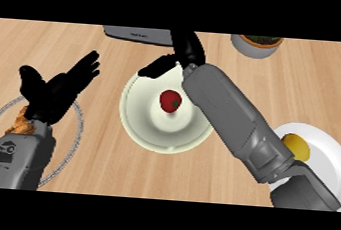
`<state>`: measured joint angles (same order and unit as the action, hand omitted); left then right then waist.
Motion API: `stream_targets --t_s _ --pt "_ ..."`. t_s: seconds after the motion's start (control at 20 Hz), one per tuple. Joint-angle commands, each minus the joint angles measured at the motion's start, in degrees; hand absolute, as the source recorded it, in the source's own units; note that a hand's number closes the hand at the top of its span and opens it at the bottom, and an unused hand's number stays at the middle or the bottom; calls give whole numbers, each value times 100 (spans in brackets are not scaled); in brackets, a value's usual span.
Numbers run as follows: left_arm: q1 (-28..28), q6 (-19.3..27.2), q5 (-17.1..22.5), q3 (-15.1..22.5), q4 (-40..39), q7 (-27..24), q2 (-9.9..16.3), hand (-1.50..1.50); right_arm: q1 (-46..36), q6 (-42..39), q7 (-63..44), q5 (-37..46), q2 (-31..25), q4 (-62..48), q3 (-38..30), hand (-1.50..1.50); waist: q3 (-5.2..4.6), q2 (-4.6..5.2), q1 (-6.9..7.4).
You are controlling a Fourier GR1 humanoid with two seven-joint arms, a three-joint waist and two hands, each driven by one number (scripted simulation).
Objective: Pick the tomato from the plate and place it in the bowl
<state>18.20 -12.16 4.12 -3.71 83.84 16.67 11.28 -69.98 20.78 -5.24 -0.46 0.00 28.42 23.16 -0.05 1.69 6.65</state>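
The tomato (170,101) sits in the middle of a pale round dish (146,130) at the centre of the wooden counter (161,176); from the steep downward view I cannot tell whether this dish is the plate or the bowl, so how far the task has come is uncertain. The right hand (179,55) hangs beyond the dish's far rim, its grey forearm crossing the dish's right side, and holds nothing; its fingers look partly bent, but dark on dark I cannot tell whether they are spread or curled. That position, just past the tomato and not over it, would suit either an approach or a pull-back, judged from this view alone. The left hand (57,86) rests at the left with fingers straight and spread, apart from the work. Beneath its forearm a wire ring (71,145) and something brown (22,124) are mostly hidden. A white plate (333,163) with a yellow item (297,146) is cut off at the right, partly behind the right arm. A grey object (138,34) and a white pot (256,45) are cropped at the far edge.
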Motion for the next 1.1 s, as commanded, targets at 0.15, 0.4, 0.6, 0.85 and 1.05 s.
stream_targets --t_s 0.15,0.4,0.6,0.85,1.05 --pt "-384 -88 158 -333 30 -38 237 0 -63 467 856 -130 -236 -568 -497 -150 4 -90 -390" --pt "-401 -60 189 -432 17 4 257 0 37 20 1323 -242 -812 -404 -822 -150 7 -138 -572" --pt "-641 69 80 -322 411 134 175 0 504 -927 2005 -247 -1400 215 -771 -150 11 -187 -653" --pt "-554 153 76 -514 186 92 252 0 1405 -1631 1817 -517 -1978 1901 -736 -150 7 -277 -953" --pt "-762 80 65 -630 139 -74 370 0 2117 -2677 1956 -1126 -2417 3088 -866 -150 6 -292 -1036"
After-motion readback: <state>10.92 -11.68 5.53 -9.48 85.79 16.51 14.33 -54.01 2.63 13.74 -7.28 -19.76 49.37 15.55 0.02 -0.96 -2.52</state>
